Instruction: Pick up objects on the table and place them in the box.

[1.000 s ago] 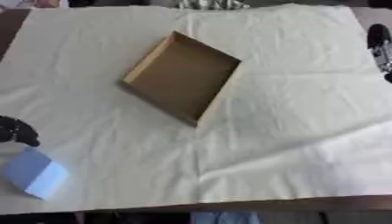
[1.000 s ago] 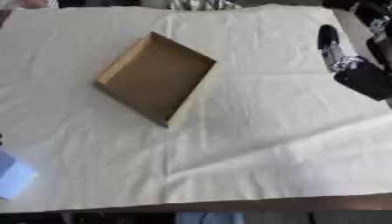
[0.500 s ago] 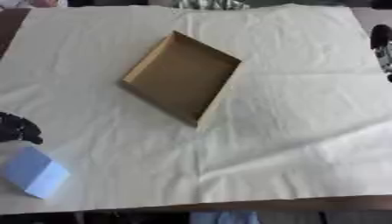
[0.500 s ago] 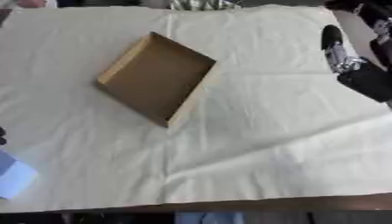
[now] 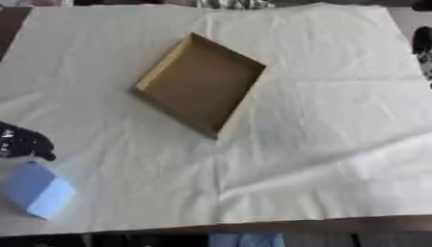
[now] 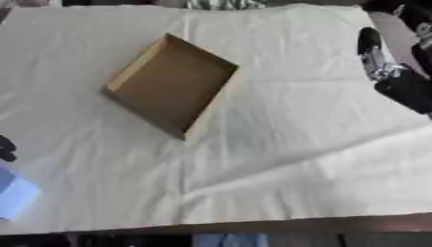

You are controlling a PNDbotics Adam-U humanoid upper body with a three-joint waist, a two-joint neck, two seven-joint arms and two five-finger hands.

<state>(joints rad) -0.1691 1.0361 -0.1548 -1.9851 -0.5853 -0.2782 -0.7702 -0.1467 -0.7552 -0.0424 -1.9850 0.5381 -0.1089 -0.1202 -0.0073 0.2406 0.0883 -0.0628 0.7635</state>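
Left eye view shows the black left hand [image 5: 23, 143], finger state unclear, just beside a pale blue block [image 5: 35, 189] at the near left, reaching to grasp it, then carry toward the open brown cardboard box [image 5: 200, 89] mid-table.

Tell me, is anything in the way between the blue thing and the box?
Nothing visible is. The blue thing lies near the table's front left corner, with the left hand right behind it. Only bare cloth lies between it and the open box, which looks empty.
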